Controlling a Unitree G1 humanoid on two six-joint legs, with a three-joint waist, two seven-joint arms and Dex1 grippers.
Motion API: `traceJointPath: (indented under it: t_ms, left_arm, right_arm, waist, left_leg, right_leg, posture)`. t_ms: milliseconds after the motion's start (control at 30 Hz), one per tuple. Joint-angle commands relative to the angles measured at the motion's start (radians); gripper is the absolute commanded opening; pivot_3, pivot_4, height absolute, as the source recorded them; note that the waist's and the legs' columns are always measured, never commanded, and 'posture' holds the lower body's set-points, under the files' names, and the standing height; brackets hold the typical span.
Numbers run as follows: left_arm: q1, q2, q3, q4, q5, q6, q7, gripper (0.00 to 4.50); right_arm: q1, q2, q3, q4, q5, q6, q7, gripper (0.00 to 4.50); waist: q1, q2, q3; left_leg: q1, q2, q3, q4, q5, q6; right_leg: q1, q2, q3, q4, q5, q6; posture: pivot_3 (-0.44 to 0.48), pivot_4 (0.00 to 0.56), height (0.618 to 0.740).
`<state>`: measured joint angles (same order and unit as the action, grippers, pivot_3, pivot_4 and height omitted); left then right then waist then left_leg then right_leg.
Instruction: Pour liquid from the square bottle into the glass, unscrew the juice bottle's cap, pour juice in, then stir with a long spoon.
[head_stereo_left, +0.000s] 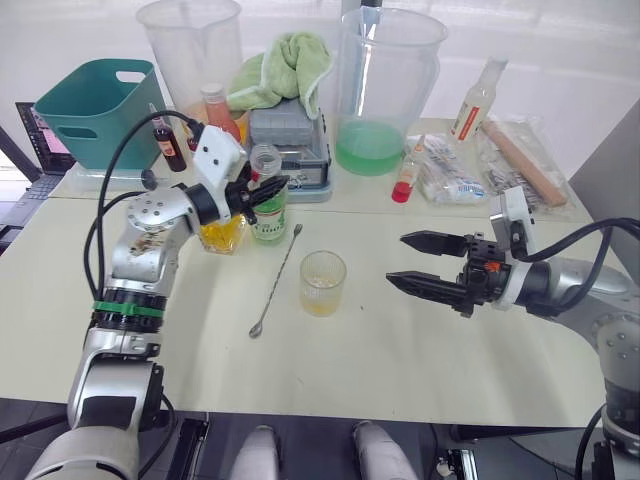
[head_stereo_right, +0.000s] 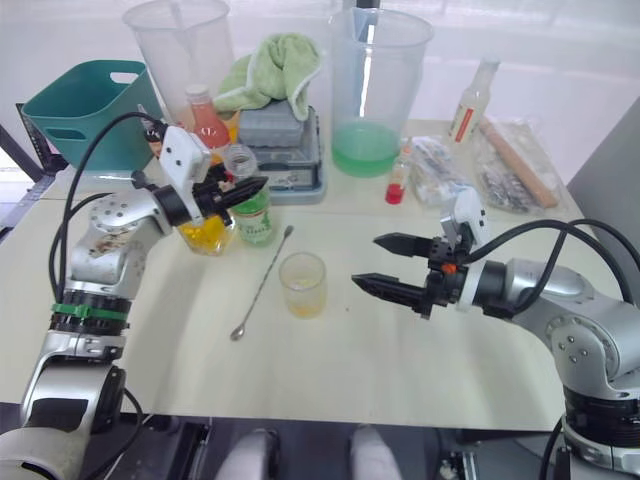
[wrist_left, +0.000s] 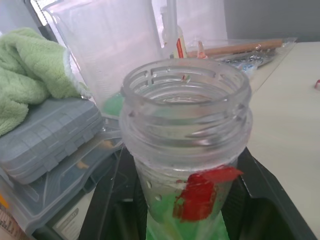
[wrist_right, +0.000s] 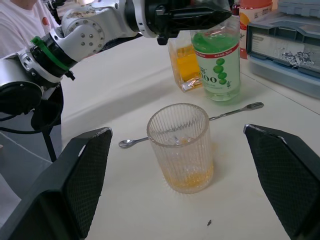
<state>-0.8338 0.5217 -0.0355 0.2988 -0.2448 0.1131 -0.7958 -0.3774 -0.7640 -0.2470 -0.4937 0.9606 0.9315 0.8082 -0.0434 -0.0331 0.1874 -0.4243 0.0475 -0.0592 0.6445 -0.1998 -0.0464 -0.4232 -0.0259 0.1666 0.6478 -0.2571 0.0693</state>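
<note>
On the cream tabletop (head_stereo_left: 400, 360), the left tool (head_stereo_left: 262, 192) is clenched around the neck of the juice bottle (head_stereo_left: 269, 218), which stands upright with its mouth uncapped, just beside the square bottle (head_stereo_left: 222, 236) of yellow liquid. The right tool (head_stereo_left: 412, 260) hangs released, its two fingers spread wide, near the glass (head_stereo_left: 322, 283) and higher than it. The glass stands mid-tabletop with a little yellow liquid at its bottom. The long spoon (head_stereo_left: 277, 280) lies flat between the glass and the bottles.
</note>
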Motion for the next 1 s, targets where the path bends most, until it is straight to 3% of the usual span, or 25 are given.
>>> traceJointPath:
  t_ms: [33, 600, 1000]
  left_arm:
    - [-0.038, -0.022, -0.015, -0.018, 0.055, -0.152, -0.004, 1.42]
    - [-0.048, -0.022, -0.092, 0.248, 0.365, -0.803, 0.117, 1.42]
    - [-0.052, 0.014, -0.127, 0.35, 0.549, -1.08, 0.291, 1.42]
  right_arm:
    - [0.008, -0.03, -0.032, -0.034, 0.026, 0.0, -0.015, 4.48]
    - [0.046, -0.068, -0.042, -0.082, 0.096, 0.013, -0.084, 4.48]
    - [0.08, -0.076, -0.02, -0.1, 0.078, -0.003, -0.113, 4.48]
  waist:
    - [0.001, 0.0, 0.0]
    - [0.002, 0.0, 0.0]
    - [0.002, 0.0, 0.0]
  left_leg:
    - [0.0, 0.0, 0.0, 0.0, 0.0, 0.0]
    - [0.0, -0.001, 0.0, 0.001, 0.0, 0.0]
    - [0.0, -0.001, -0.001, 0.003, 0.0, 0.0]
  right_leg:
    - [0.0, 0.0, 0.0, 0.0, 0.0, 0.0]
    - [0.001, -0.001, 0.0, 0.001, 0.001, 0.001]
    - [0.001, -0.001, 0.0, 0.002, 0.002, 0.001]
  posture:
    - [0.0, 0.15, 0.728]
    - [0.0, 0.15, 0.728]
    - [0.0, 0.15, 0.728]
